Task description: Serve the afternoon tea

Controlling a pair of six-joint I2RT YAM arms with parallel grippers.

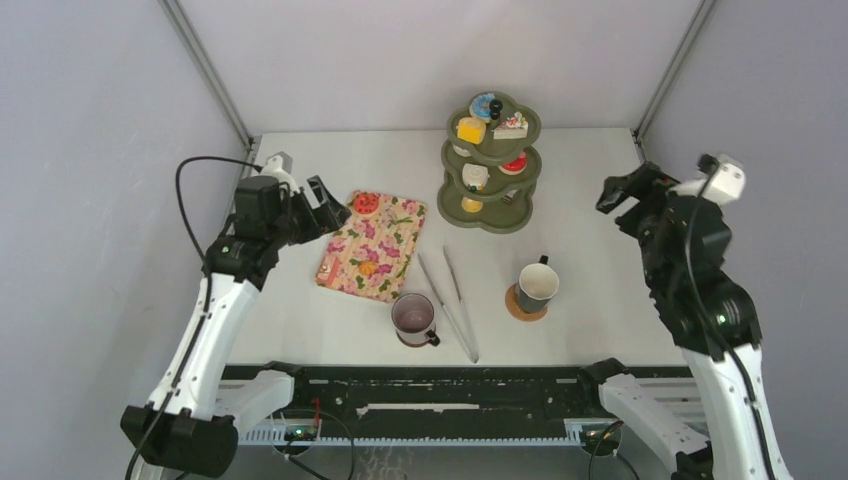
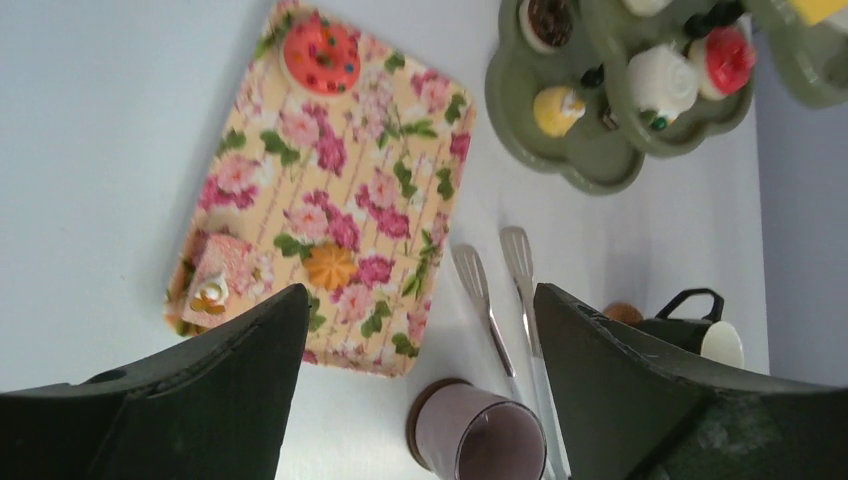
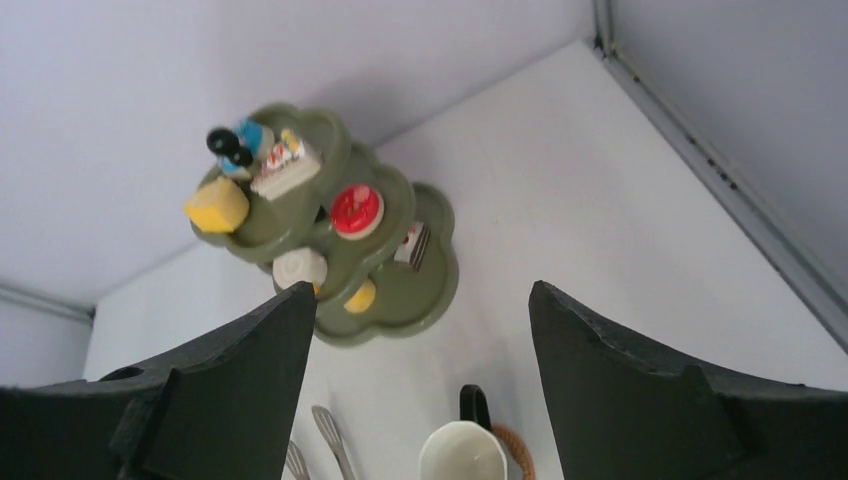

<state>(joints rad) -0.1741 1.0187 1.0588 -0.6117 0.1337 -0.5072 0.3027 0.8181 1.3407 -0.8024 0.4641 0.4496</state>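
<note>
Pale grey walls enclose a white worktop (image 1: 300,320). Nearest the arm bases stands a mauve mug (image 1: 413,316), with long thin metal tongs (image 1: 452,296) just beside it. Right of these, a dark green, white-lined mug (image 1: 537,284) sits on a round brown coaster (image 1: 516,307). Behind lies a floral-patterned rectangular tray (image 1: 390,245) carrying a red sprinkled toy donut (image 1: 365,202) and a pink cake slice (image 2: 222,272). Left jaws stand apart, empty, beside the donut. Right jaws stand wide apart, empty, above the worktop's right side. Farthest, a three-tier green stand (image 1: 520,218) holds a yellow cube (image 1: 471,129) and a blue toy donut (image 1: 484,104) on its top tier.
</note>
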